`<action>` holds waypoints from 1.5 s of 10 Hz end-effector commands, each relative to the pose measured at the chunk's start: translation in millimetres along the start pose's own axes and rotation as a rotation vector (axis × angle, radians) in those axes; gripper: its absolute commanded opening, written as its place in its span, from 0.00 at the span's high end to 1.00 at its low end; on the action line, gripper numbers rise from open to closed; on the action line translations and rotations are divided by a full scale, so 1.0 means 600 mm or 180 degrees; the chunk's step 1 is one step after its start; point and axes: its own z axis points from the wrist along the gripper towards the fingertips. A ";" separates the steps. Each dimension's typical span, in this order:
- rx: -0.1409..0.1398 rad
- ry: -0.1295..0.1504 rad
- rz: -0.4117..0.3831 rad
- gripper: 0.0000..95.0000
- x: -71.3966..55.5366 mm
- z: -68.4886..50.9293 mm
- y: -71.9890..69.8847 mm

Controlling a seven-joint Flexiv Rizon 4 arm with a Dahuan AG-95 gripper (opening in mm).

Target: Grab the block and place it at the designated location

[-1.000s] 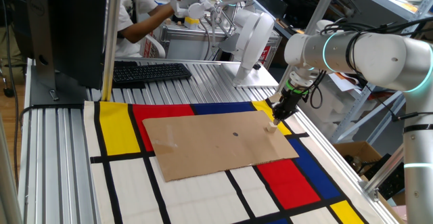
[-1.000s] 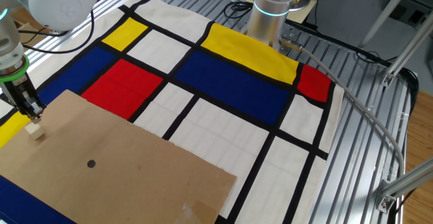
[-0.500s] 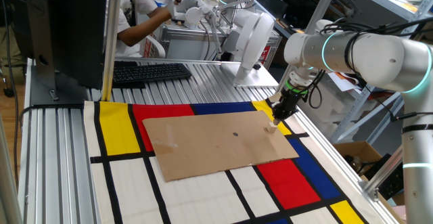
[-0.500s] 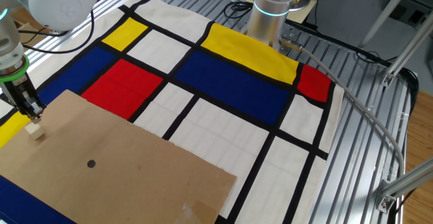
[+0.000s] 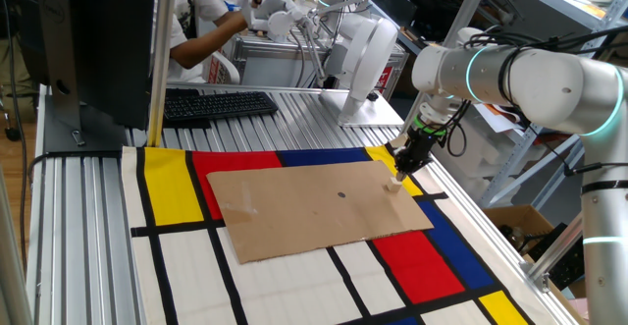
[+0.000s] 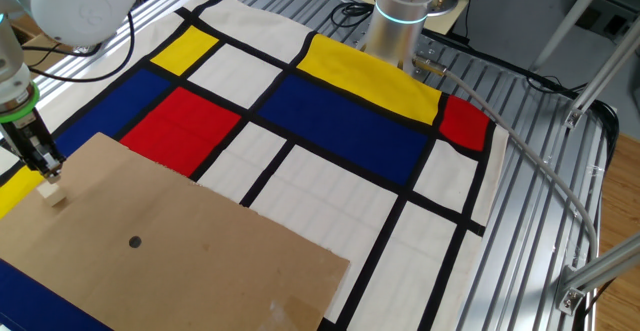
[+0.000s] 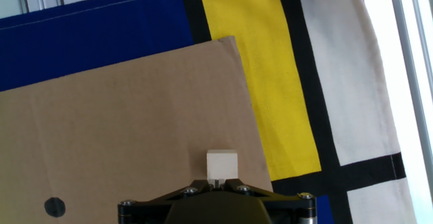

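The block (image 5: 392, 187) is a tiny pale tan cube resting on the brown cardboard sheet (image 5: 304, 217), near its far right corner. It also shows in the other fixed view (image 6: 52, 196) and in the hand view (image 7: 222, 165). My gripper (image 5: 401, 169) hangs just above and slightly beyond the block, its tips (image 6: 47, 171) close over it. In the hand view the gripper (image 7: 216, 181) has its jaws drawn together, narrower than the block, with nothing between them. A small dark dot (image 5: 341, 193) marks the sheet's middle.
The cardboard lies on a mat of red, blue, yellow and white panels (image 5: 422, 261) on a ribbed metal table. A keyboard (image 5: 218, 103) and monitor stand at the back left. A person works behind the table (image 5: 196, 21).
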 end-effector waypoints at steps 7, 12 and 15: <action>-0.0016 -0.0069 0.0044 1.00 0.001 -0.001 0.000; -0.0010 -0.0085 -0.0079 1.00 0.001 -0.001 0.003; -0.0033 -0.0060 -0.0172 1.00 0.001 -0.002 0.001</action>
